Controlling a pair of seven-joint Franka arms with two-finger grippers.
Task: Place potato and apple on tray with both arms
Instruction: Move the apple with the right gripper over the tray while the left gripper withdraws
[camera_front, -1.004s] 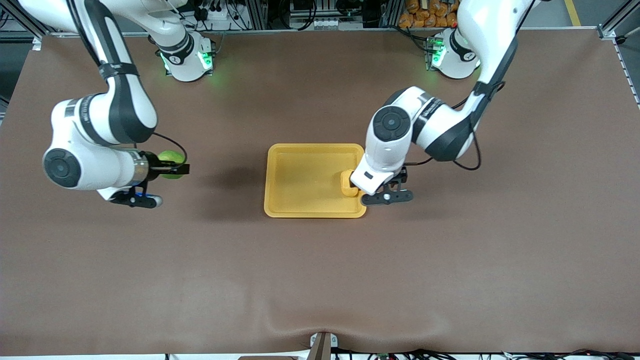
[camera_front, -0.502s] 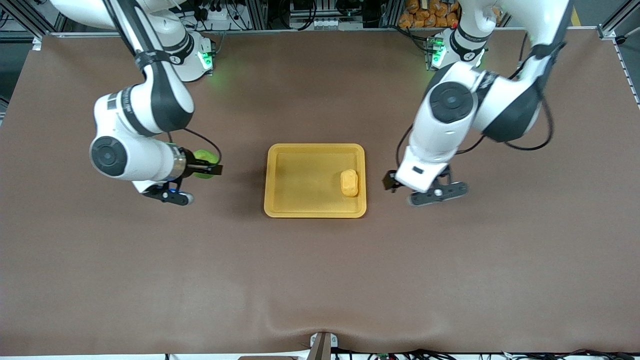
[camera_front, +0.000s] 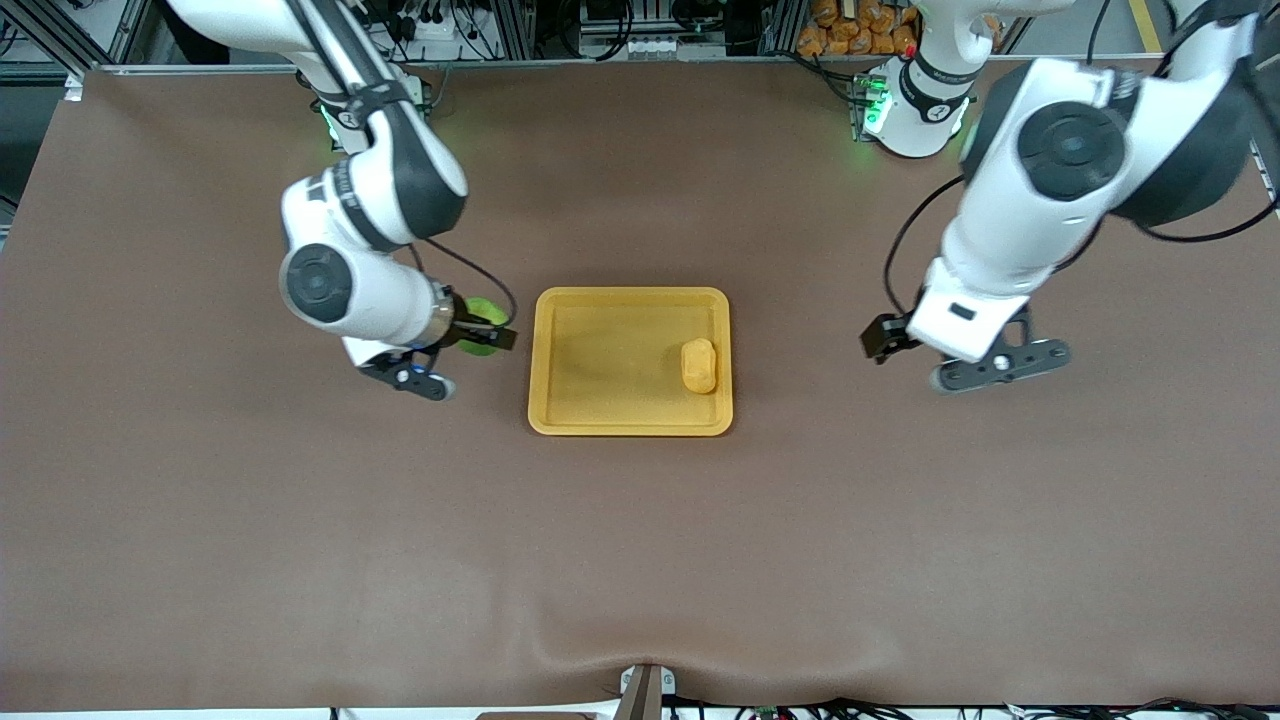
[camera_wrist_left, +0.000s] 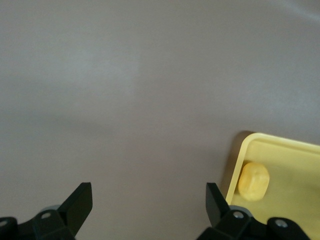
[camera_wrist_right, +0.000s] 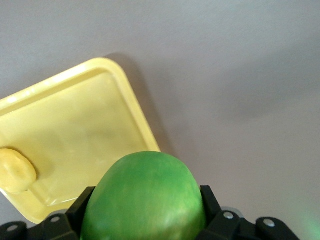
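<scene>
The yellow tray (camera_front: 560, 400) lies mid-table. The potato (camera_front: 699, 366) rests in it, near the rim toward the left arm's end; it also shows in the left wrist view (camera_wrist_left: 253, 180) and the right wrist view (camera_wrist_right: 15, 171). My right gripper (camera_front: 487, 333) is shut on the green apple (camera_front: 481, 327), up over the table just beside the tray's rim at the right arm's end; the apple shows at the bottom middle of the right wrist view (camera_wrist_right: 145, 197). My left gripper (camera_front: 880, 336) is open and empty, over bare table off the tray's other end (camera_wrist_left: 148, 202).
The brown table mat (camera_front: 640, 550) spreads wide on all sides of the tray. The arms' bases stand along the table's back edge. The tray's corner shows in both wrist views (camera_wrist_left: 250, 142) (camera_wrist_right: 107, 67).
My left gripper let go of the potato in the tray and drew away toward the left arm's end, rising. My right gripper carried the apple across the table to just beside the tray.
</scene>
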